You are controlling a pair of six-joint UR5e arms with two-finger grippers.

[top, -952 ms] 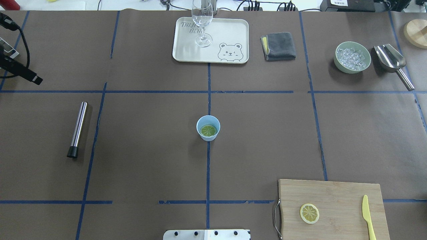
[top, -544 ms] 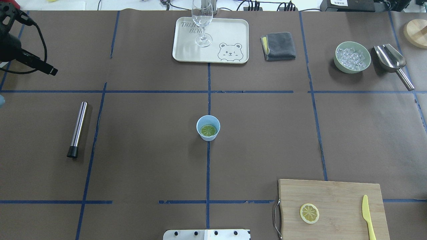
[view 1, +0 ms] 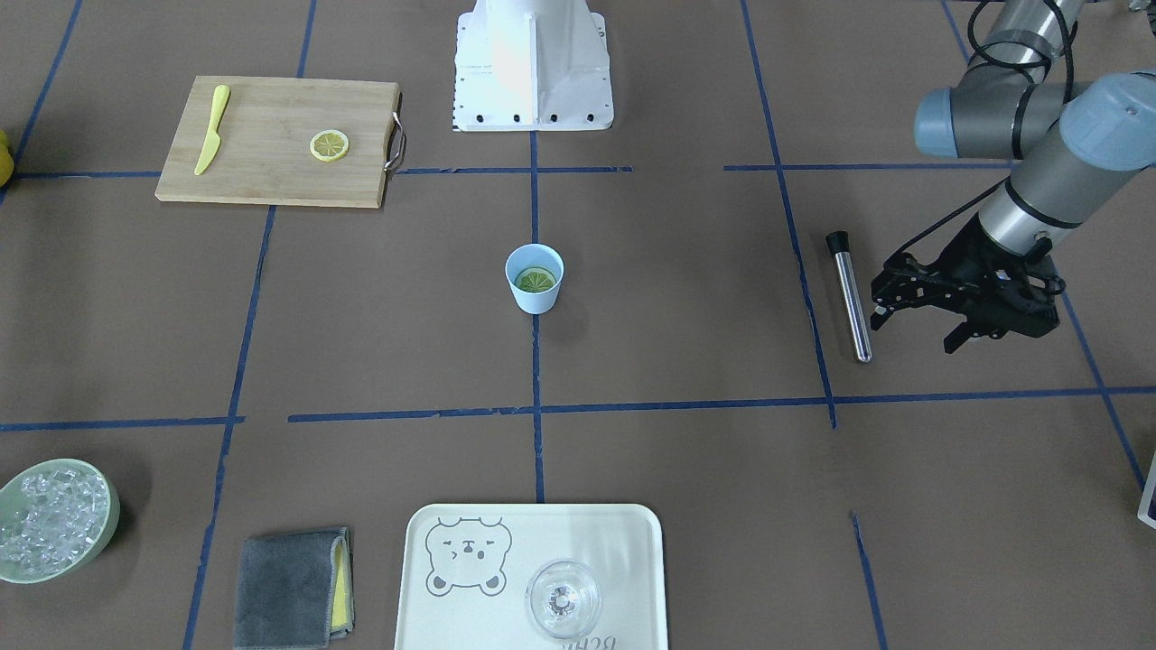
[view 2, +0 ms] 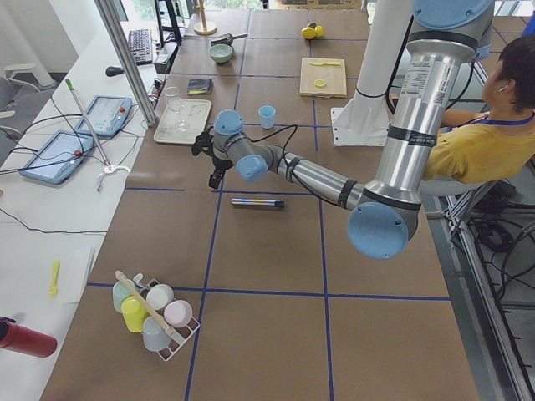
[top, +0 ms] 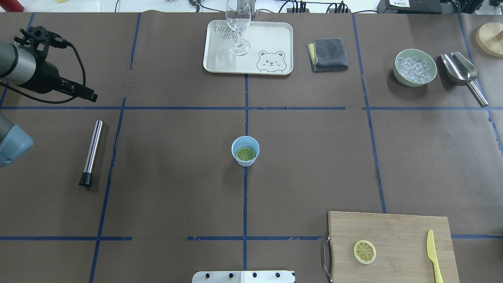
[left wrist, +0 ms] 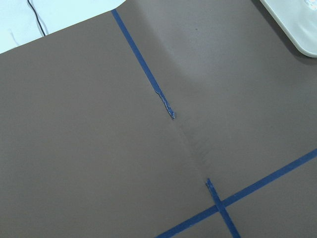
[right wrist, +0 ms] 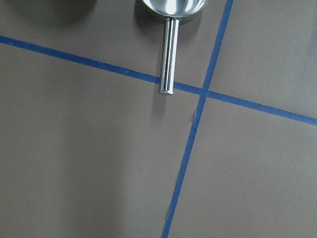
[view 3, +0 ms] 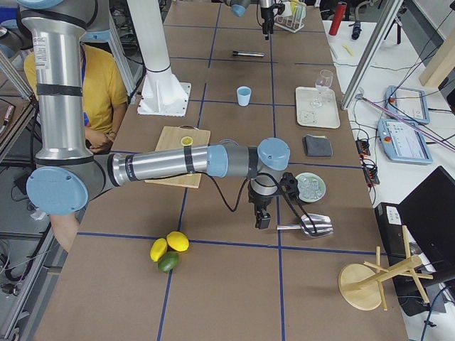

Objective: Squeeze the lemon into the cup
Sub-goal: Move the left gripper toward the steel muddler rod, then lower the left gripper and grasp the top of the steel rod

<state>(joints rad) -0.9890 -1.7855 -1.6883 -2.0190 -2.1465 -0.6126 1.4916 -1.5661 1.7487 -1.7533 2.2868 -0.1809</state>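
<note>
brown paper table [top: 165,157]: you'll see the lemon [top: 246,154] lying inside the cup [top: 245,140], centre of the overhead view. left gripper [view 1: 914,329] hangs spread, front view's right; right gripper [view 3: 261,223], can't tell.

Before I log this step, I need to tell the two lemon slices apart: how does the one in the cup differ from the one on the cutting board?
The cup slice lies inside the light-blue cup mid-table; the board slice lies in the open on the cutting board. The cup slice looks greenish, the board slice yellow. Both are round, segmented, lying flat.
</note>
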